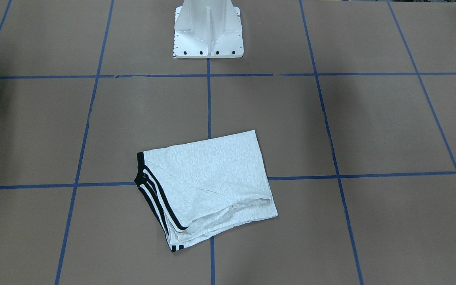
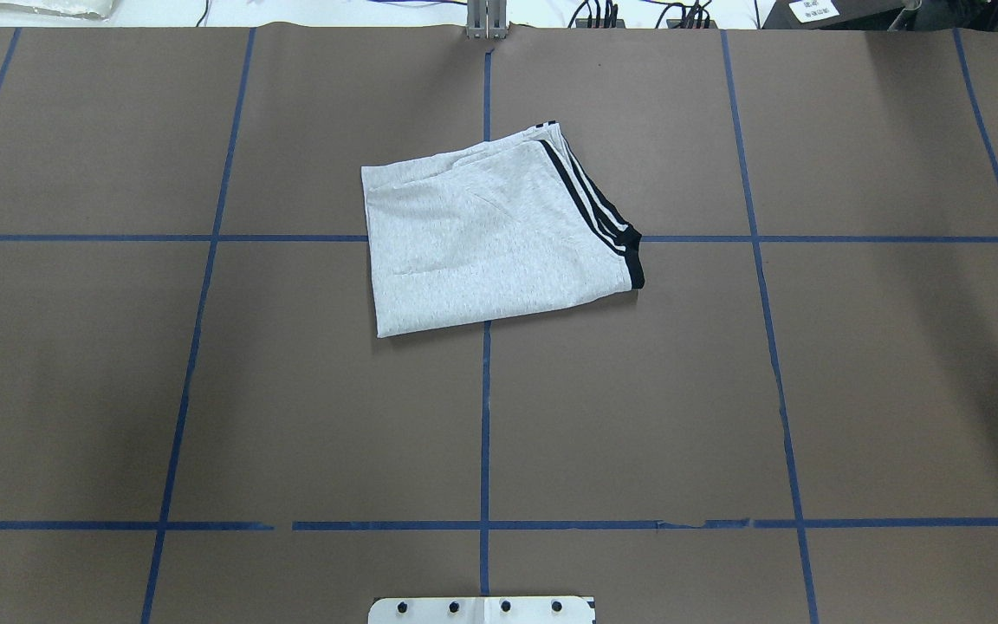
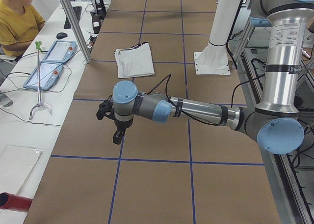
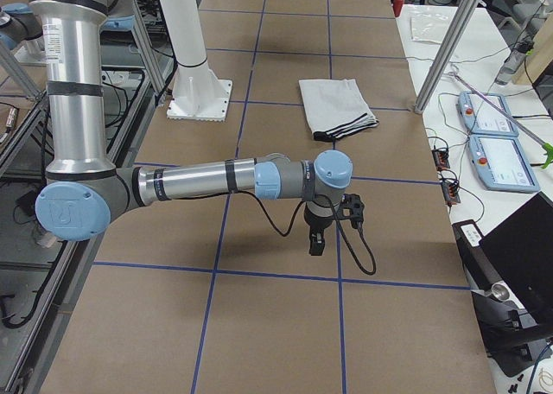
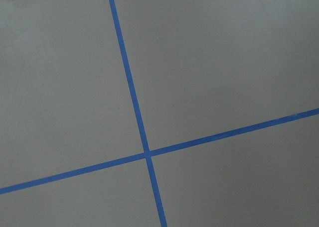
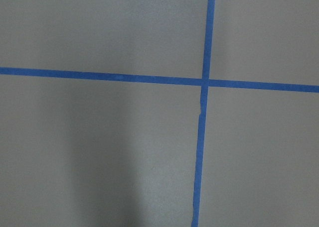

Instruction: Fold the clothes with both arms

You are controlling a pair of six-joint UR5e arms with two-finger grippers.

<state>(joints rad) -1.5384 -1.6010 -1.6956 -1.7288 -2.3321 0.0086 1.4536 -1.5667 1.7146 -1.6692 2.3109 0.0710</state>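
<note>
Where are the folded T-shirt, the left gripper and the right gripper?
T-shirt [image 2: 490, 247]: overhead view, middle of the grey top layer.
left gripper [image 3: 117, 138]: exterior left view, between its fingertips.
right gripper [image 4: 316, 245]: exterior right view, between its fingertips.

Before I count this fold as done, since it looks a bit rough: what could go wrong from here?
The shirt lies skewed to the tape, so another fold may come out crooked. Its stacked edges are uneven; a pinch there might catch only some layers and pull the fold open.
</note>
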